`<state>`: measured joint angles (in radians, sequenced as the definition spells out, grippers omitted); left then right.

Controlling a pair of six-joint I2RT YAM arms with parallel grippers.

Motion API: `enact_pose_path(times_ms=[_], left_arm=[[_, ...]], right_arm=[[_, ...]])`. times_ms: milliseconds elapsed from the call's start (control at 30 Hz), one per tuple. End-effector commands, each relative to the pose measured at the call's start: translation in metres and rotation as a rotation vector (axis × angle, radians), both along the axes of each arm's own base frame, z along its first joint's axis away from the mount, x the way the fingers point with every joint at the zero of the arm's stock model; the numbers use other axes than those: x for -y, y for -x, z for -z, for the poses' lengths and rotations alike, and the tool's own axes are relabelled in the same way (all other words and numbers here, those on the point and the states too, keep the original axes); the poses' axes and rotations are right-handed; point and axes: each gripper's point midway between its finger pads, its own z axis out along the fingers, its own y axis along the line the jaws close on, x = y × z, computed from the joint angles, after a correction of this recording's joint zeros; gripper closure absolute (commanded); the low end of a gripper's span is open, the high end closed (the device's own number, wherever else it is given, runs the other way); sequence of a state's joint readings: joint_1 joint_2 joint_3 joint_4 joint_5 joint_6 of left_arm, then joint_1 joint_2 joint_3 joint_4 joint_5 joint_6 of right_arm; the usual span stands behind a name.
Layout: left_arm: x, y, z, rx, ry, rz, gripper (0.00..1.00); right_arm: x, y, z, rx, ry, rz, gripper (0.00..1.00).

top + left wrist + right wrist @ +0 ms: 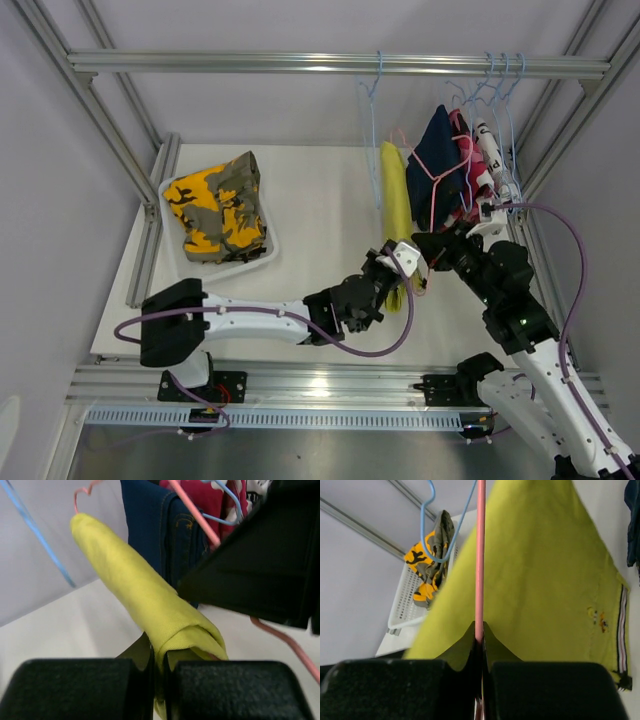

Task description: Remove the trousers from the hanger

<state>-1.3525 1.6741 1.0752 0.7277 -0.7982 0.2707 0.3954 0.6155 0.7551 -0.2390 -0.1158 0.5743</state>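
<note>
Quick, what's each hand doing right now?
Left hand: closed on the yellow trousers.
Right hand: closed on the pink hanger.

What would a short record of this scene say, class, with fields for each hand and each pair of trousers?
Left hand: shut on upper part of plain yellow cloth trousers
Right hand: shut on thin pink hanger carrying them
In white plastic basket: yellow-brown camouflage cloth trousers
Hanging from metal rail: navy blue trousers, pink-red patterned trousers, white lettered trousers

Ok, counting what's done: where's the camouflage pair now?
The camouflage trousers lie in the white tray on the left side of the top view, well away from the hanging pairs.
</note>
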Motion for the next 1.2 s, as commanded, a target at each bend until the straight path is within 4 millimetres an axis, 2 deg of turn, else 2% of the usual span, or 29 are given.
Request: enact_pose_path(times_ms=[0, 67, 100, 133, 167, 233, 267, 400, 667, 833, 1000, 1033, 1100, 1133, 1167], left_arm=[[-0.027, 0.012, -0.097, 0.051, 0.250, 0.010, 0.99], [-0.028, 0.022, -0.120, 0.058, 0.288, 0.041, 0.99], [-0.031, 0.025, -0.139, 0.068, 0.325, 0.055, 0.99], [-0.032, 0.027, -0.143, 0.068, 0.325, 0.061, 0.99], [-0.032, 0.032, -0.161, 0.077, 0.358, 0.075, 0.99], [-0.033, 0.035, -0.173, 0.094, 0.363, 0.091, 0.99], [-0.034, 0.038, -0.188, 0.104, 0.389, 0.094, 0.99], [-0.036, 0.046, -0.210, 0.136, 0.395, 0.105, 0.99], [-0.054, 0.064, -0.241, 0.174, 0.416, 0.120, 0.99], [-0.075, 0.073, -0.258, 0.185, 0.411, 0.128, 0.99], [-0.090, 0.087, -0.259, 0.134, 0.400, 0.198, 0.99], [-0.102, 0.090, -0.265, 0.126, 0.421, 0.211, 0.99], [-0.109, 0.093, -0.258, 0.089, 0.423, 0.237, 0.99], [-0.124, 0.097, -0.265, 0.087, 0.452, 0.257, 0.99], [-0.127, 0.099, -0.260, 0.070, 0.427, 0.268, 0.99]], right_arm=[[0.005, -0.006, 0.007, 0.044, 0.037, 0.028, 1.00], [0.005, -0.008, 0.019, 0.025, 0.049, 0.030, 1.00], [0.004, -0.009, 0.024, 0.020, 0.052, 0.027, 1.00], [0.003, -0.010, 0.037, -0.003, 0.059, 0.025, 1.00], [0.002, -0.010, 0.041, -0.011, 0.057, 0.022, 1.00], [0.002, -0.011, 0.059, -0.042, 0.067, 0.022, 1.00], [0.002, -0.011, 0.064, -0.051, 0.068, 0.024, 1.00], [0.004, -0.010, 0.090, -0.086, 0.081, 0.033, 1.00], [0.006, -0.005, 0.139, -0.163, 0.111, 0.035, 1.00], [0.010, -0.002, 0.170, -0.204, 0.136, 0.044, 1.00], [0.012, 0.000, 0.186, -0.234, 0.152, 0.049, 1.00], [0.012, 0.000, 0.187, -0.234, 0.153, 0.052, 1.00], [0.013, -0.001, 0.186, -0.229, 0.157, 0.055, 1.00], [0.014, -0.002, 0.185, -0.225, 0.157, 0.060, 1.00], [0.014, -0.001, 0.187, -0.229, 0.159, 0.062, 1.00]])
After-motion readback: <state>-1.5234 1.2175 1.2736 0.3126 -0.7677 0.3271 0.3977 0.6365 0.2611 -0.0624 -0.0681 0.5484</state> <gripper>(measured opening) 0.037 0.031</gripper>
